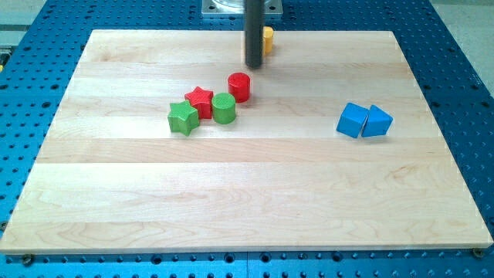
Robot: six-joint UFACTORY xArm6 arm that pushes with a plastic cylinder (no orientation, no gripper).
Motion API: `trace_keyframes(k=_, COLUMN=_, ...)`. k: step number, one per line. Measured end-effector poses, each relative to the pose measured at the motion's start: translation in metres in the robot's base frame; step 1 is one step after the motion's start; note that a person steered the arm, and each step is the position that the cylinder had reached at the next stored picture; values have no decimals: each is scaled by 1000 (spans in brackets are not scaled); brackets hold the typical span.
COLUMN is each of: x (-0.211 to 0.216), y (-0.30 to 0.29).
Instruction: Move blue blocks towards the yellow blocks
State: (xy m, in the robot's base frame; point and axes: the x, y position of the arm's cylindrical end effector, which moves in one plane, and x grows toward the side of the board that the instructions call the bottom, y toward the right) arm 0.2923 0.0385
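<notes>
**A robotics lab bench**

This is a lab test rig. A pale wooden board [247, 201] lies on a blue metal bench [463, 85] drilled with a regular grid of mounting holes, as on an optical breadboard. A grey metal mounting plate [231, 8] sits at the frame's top centre.

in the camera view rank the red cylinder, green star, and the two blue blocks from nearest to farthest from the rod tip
Measured from my tip, near the view's top centre:
1. Red cylinder block, just below the tip and slightly to the view's left.
2. Green star-shaped block, lower and further left, at the end of the red and green cluster.
3. The pair of blue blocks, touching each other, far out at the view's right.
</notes>
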Motion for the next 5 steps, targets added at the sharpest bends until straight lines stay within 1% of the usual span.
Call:
trace_keyframes(k=1, x=36, y=115)
trace_keyframes(k=2, x=92, y=230)
trace_keyframes(k=3, x=154, y=204)
trace_keyframes(k=4, x=160, y=110)
trace_keyframes(k=5, x=126, y=63)
